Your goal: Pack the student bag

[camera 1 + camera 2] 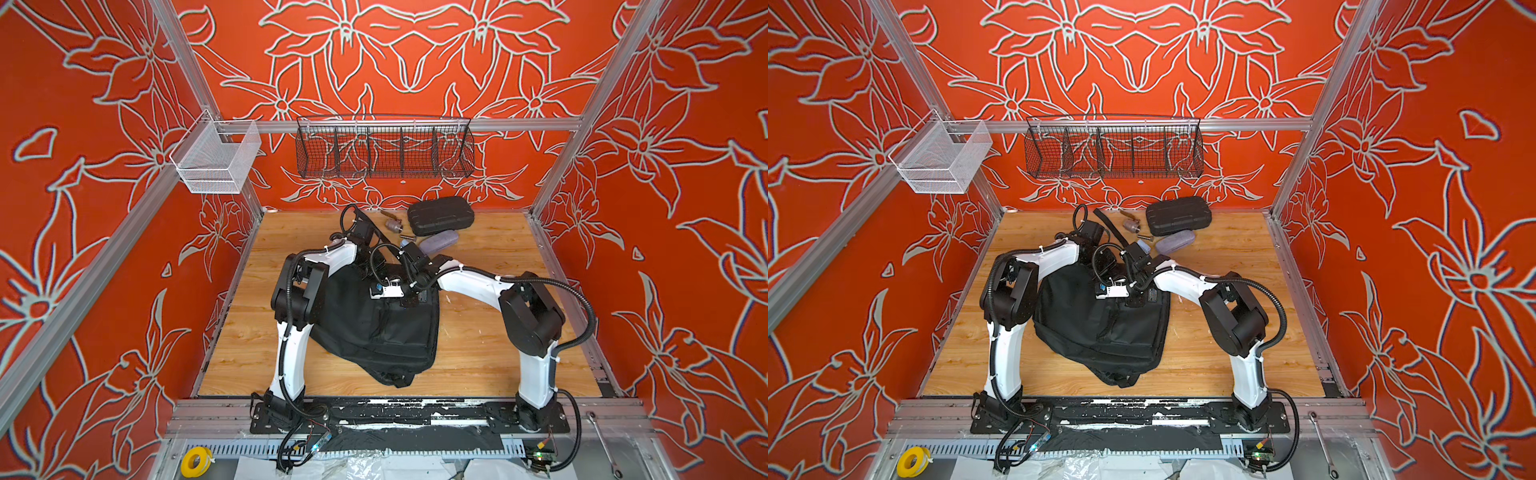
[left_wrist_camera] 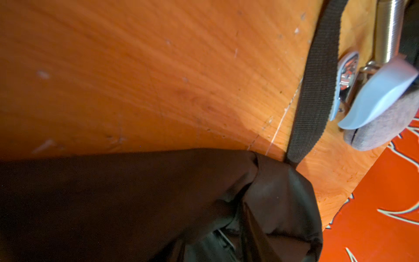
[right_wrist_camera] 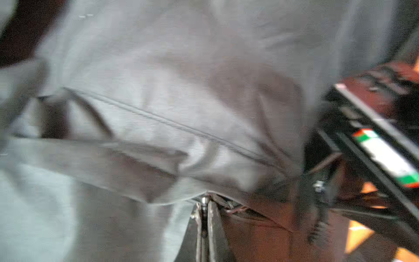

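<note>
Bag (image 1: pixel 374 328) lies flat mid table (image 1: pixel 478 353) btwn both arms, top end twd back wall. Looks soft, floppy, prob light & near empty: it'll sag & fold, so grab at zip edge or strap (image 2: pixel 315 90), not the slack panel. R gripper (image 3: pixel 204 204) is pressed together, tips at the zip seam; whether it nips a pull, can't tell. L gripper (image 1: pixel 362 243) is at bag's far edge, jaws hidden, so can't tell. Wire basket (image 1: pixel 384 151) & white basket (image 1: pixel 216 162): nothing seen inside. Case (image 1: pixel 440 215) is shut, beside pouch (image 1: pixel 438 242).
</note>
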`<state>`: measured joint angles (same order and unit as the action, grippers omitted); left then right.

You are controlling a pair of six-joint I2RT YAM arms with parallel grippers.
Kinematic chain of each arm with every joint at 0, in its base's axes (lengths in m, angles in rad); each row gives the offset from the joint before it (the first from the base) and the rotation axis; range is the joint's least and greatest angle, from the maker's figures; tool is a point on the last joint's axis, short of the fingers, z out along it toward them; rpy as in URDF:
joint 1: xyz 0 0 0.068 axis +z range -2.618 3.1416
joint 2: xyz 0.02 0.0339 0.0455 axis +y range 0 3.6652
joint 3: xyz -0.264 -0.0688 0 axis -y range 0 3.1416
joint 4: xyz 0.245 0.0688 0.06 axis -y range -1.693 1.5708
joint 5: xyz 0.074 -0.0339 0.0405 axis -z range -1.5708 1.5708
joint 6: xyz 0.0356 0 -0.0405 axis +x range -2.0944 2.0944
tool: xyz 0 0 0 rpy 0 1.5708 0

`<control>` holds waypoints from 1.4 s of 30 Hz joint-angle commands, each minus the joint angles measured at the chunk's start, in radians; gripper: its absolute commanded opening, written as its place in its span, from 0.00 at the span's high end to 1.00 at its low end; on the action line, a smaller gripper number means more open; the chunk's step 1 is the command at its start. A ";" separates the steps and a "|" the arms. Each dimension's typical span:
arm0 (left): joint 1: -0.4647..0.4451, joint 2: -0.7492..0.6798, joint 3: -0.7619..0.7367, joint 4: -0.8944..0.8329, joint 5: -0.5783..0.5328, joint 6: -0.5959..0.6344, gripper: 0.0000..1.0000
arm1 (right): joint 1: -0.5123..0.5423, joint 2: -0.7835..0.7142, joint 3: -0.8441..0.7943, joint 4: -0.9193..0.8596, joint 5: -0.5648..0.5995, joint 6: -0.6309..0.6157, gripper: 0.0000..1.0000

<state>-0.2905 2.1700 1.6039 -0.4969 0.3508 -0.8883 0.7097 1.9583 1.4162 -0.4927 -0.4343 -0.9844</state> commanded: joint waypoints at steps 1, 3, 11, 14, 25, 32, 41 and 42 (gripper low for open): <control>0.048 0.053 -0.007 0.059 -0.059 -0.005 0.63 | 0.021 -0.023 -0.027 -0.119 -0.098 0.006 1.00; 0.060 0.052 -0.003 0.054 -0.064 0.008 0.63 | 0.019 -0.030 -0.035 -0.130 -0.093 0.012 1.00; 0.103 0.044 0.013 0.033 -0.102 0.041 0.63 | 0.017 -0.050 -0.026 -0.206 -0.190 -0.018 1.00; 0.118 0.038 0.024 0.032 -0.112 0.048 0.63 | 0.017 -0.050 -0.010 -0.226 -0.195 -0.004 1.00; 0.093 -0.064 0.051 -0.017 -0.132 0.173 0.45 | 0.016 -0.082 -0.035 -0.190 -0.232 0.077 1.00; 0.036 -0.201 -0.002 -0.155 -0.180 0.313 0.36 | 0.014 -0.073 -0.028 -0.122 -0.203 0.092 1.00; -0.057 -0.340 -0.112 -0.290 -0.230 0.424 0.37 | 0.007 -0.100 -0.056 -0.072 -0.222 0.087 1.00; -0.062 -0.345 -0.138 -0.295 -0.200 0.425 0.38 | 0.008 -0.109 -0.065 -0.063 -0.231 0.081 1.00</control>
<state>-0.3450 1.8374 1.5185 -0.7074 0.1345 -0.5011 0.7139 1.8927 1.3792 -0.5701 -0.6132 -0.9005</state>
